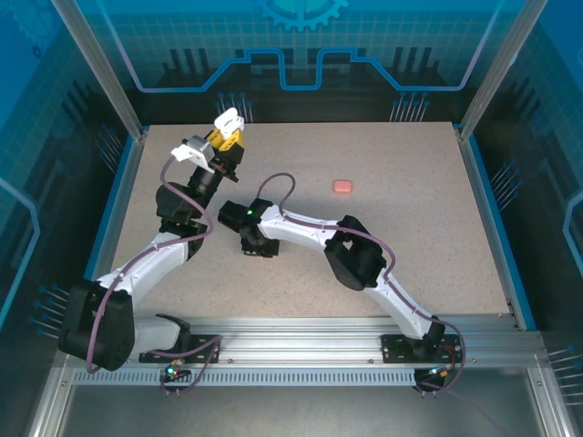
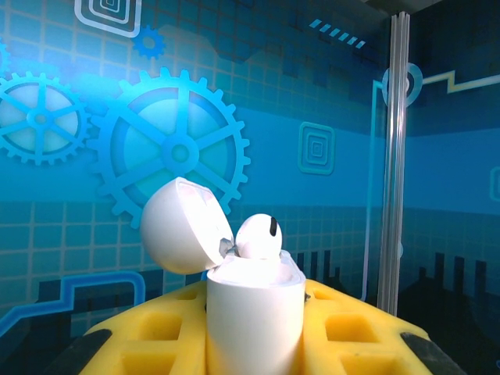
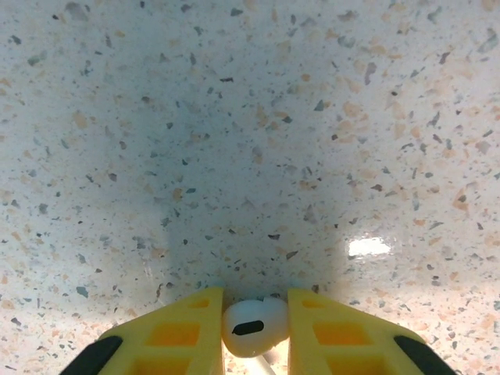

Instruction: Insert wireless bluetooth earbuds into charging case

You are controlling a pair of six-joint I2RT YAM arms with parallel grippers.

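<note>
White earbud, stem toward the wrist, between right gripper's part-open fingers; left gripper clamps upright open case.

1. We find the top camera fixed above and behind the arms, overlooking the whole table.
2. Left wrist camera looks level past the left fingers, close on the white case, shared with the top view.
3. Right wrist camera faces down, close over the table and the white earbud between the right fingers.
</note>
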